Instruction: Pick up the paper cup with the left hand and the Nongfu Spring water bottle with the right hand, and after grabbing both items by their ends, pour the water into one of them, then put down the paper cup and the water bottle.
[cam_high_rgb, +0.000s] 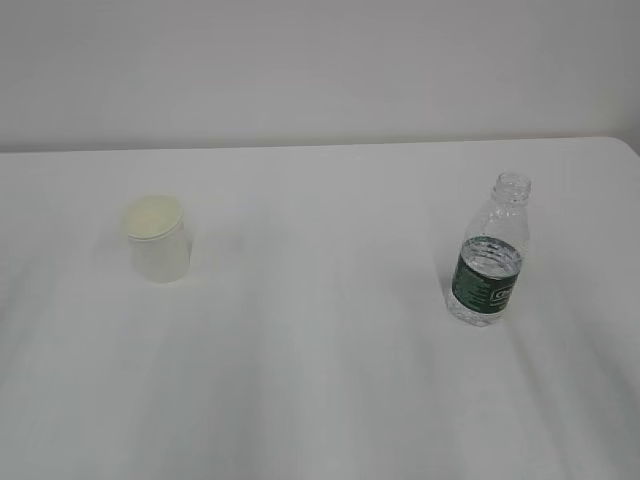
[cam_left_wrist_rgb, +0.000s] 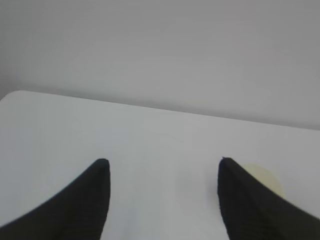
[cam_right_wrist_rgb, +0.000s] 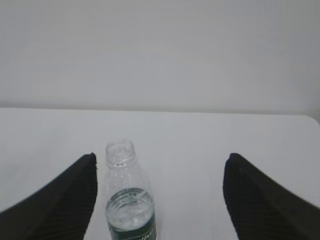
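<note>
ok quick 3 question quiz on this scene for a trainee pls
1. True or false: the Nongfu Spring water bottle has its cap on.
2. In the exterior view, which stands further left: A) bottle B) paper cup?
3. Fill in: the right claw is ____, holding nothing.

Key: 1 false, the neck is bare. 2 B. 3 open; the left claw is too.
</note>
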